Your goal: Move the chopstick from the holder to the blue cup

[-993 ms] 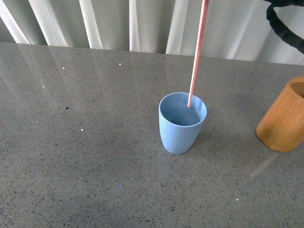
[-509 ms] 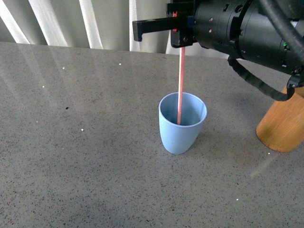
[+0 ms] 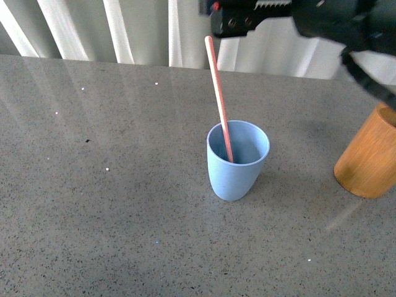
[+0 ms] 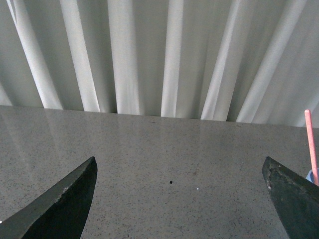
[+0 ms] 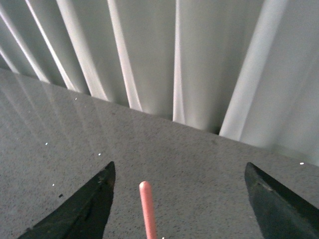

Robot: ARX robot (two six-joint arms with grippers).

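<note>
Released now: half a second ago the right gripper (image 3: 260, 6) was clamped on the chopstick (image 3: 219, 99) above the cup, and now that stick stands free while the gripper has lifted to the top edge of the front view, blurred and partly cut off. The chopstick's lower end sits inside the blue cup (image 3: 237, 159) at frame centre, and the shaft leans up and to the left, its rounded tip just below the dark gripper body, not touching it as far as the blur allows.

Over in the right wrist view, the two dark fingertips (image 5: 84, 209) sit far apart at the lower corners, jaws spread wide, with nothing between them but the pink tip of the chopstick (image 5: 147, 209) rising at the lower middle, clear of both.

Left wrist view: the left gripper (image 4: 182, 199) is also spread wide, its fingertips (image 4: 62, 204) at the lower corners, holding nothing. At the right edge of that frame a sliver of the chopstick (image 4: 311, 144) shows.

The holder (image 3: 369, 158) stands at the right edge of the front view, partly cut off, well apart from the blue cup. The grey speckled table (image 3: 111, 210) runs bare across the whole left half and lower part of the frame. White curtain folds (image 3: 124, 28) line the table's far edge along the top.
</note>
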